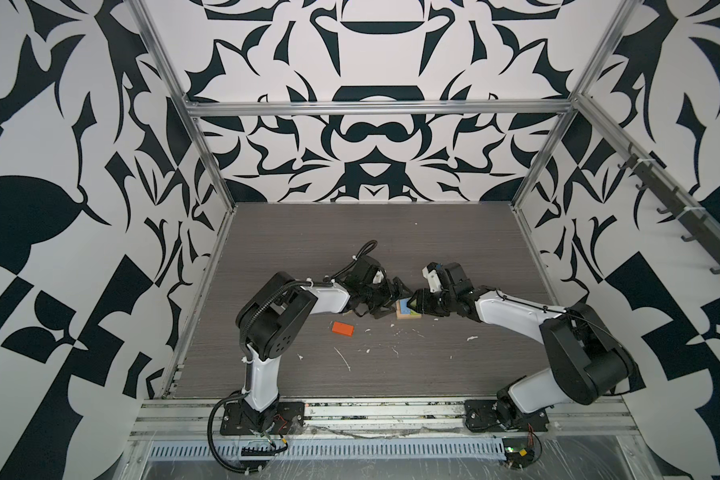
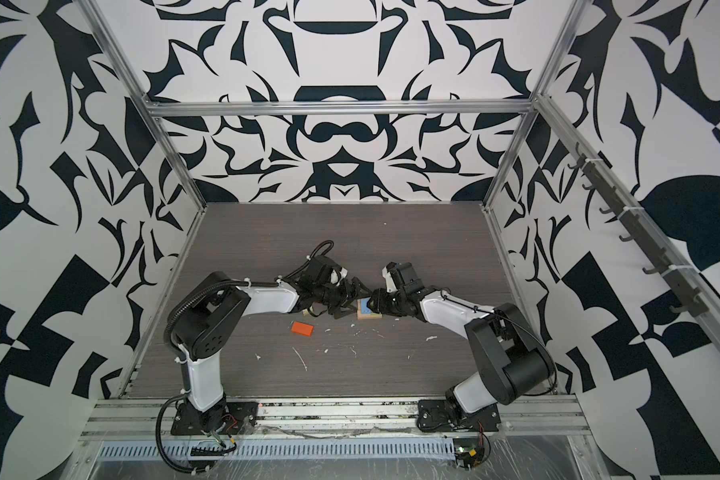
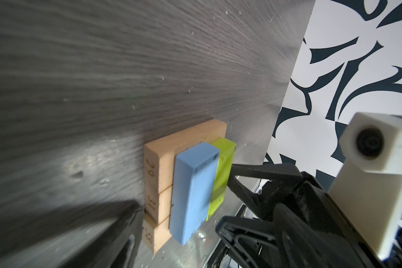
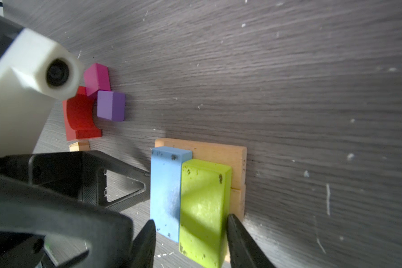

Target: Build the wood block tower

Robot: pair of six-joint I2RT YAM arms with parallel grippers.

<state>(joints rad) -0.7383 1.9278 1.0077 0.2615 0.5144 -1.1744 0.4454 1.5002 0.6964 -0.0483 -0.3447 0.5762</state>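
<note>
The wood block tower stands mid-table as a layer of tan planks point(image 4: 218, 150) point(image 3: 163, 160) with a blue block point(image 4: 165, 185) point(image 3: 193, 190) and a lime block point(image 4: 202, 201) point(image 3: 223, 167) lying side by side on top. My right gripper point(image 4: 190, 234) point(image 1: 412, 301) is half open across the blue and lime pair, one finger on each outer side. The left gripper point(image 3: 176, 234) point(image 1: 393, 300) is open at the blue side of the stack. In both top views the grippers hide most of the stack point(image 2: 366, 311).
An orange block point(image 1: 343, 328) point(image 2: 302, 329) lies loose in front of the left arm. A red arch point(image 4: 79, 118), a magenta piece point(image 4: 96, 79), a purple cube point(image 4: 110, 105) and a tan cube point(image 4: 79, 146) sit together beyond the left gripper. White scraps litter the front of the table point(image 1: 344, 359).
</note>
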